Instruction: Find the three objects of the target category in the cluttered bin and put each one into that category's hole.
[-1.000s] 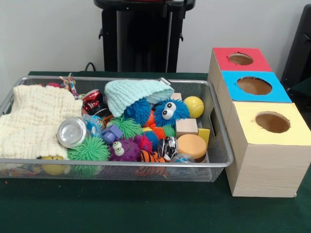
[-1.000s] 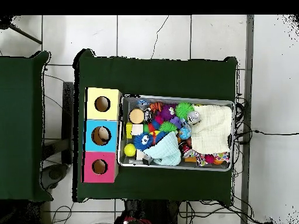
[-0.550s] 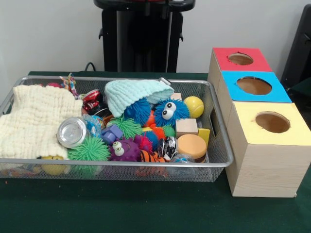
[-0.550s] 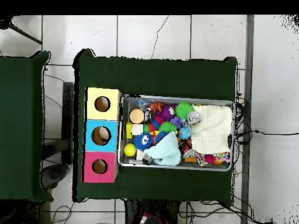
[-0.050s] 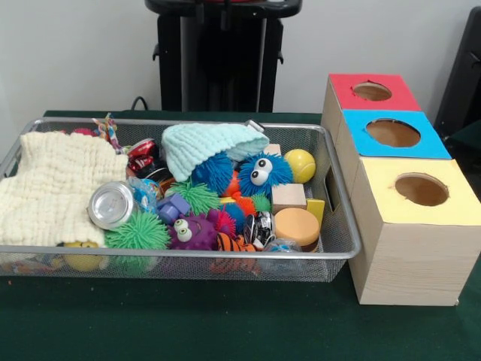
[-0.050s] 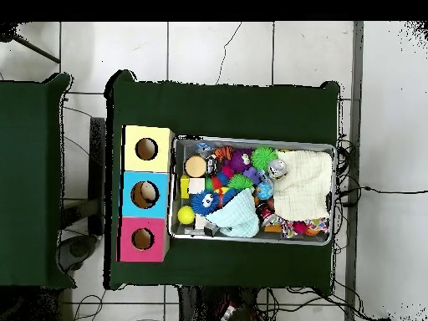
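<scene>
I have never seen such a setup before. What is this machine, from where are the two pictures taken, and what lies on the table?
This is a robot workstation. One picture looks across the table at the robot's black pedestal; the other looks straight down from above. Its arm and hand show in neither picture, so nothing is held. On the green table stands a wire bin full of toys: a cream cloth, a mint knitted cap, a blue fuzzy ball with eyes, a yellow ball, a metal can. Beside it are three boxes with round holes, topped red, blue and yellow.
</scene>
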Controlling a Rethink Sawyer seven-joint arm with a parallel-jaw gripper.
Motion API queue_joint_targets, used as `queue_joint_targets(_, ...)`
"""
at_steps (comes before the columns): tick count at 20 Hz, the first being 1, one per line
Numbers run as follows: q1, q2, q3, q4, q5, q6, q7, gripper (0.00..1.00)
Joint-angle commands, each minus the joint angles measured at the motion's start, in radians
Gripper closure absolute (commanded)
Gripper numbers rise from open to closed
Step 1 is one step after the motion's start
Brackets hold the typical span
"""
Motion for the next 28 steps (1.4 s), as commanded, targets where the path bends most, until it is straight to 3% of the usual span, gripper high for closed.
queue_joint_targets(1,-0.048,-0.033,0.072,-0.174,-0.032,0.088,0.049,0.0)
queue_joint_targets(10,-0.047,-0.047,0.134,-0.277,-0.019,0.215,0.004,0.0)
queue_joint_targets(22,0.009,0.154,0.105,-0.505,0.033,0.232,0.098,0.0)
queue_joint_targets(28,0.028,0.203,0.101,-0.558,0.056,0.253,0.115,0.0)
